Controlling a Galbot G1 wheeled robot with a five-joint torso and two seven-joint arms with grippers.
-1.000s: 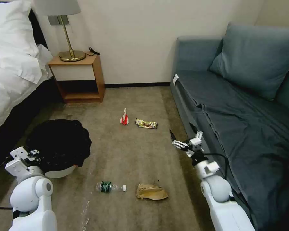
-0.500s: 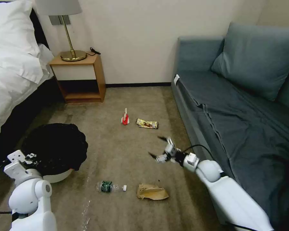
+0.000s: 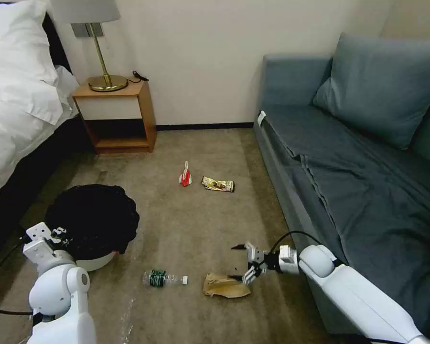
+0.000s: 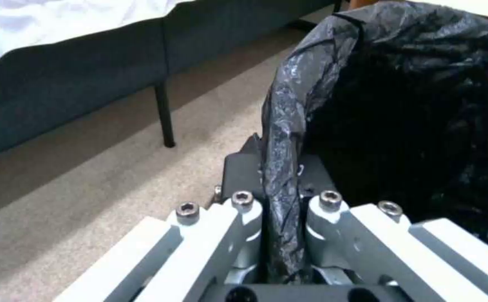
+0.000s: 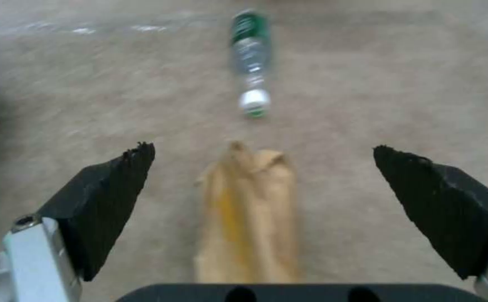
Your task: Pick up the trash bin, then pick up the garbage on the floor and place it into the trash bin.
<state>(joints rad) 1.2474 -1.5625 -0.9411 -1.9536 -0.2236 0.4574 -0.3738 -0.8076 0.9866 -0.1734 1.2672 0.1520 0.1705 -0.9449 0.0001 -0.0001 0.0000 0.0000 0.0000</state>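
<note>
The left gripper (image 3: 57,234) is low at the robot's left side, fingers closed. The right arm reaches forward and down, right gripper (image 3: 238,262) spread wide.

Open beige carpet (image 3: 196,224) surrounds the crumpled brown paper bag (image 3: 225,286), with the right gripper (image 3: 238,262) spread wide just above its near end. The clear green-labelled bottle (image 3: 164,278) lies near, to the bag's left; the grey-blue fabric sofa (image 3: 349,162) walls the right.
</note>
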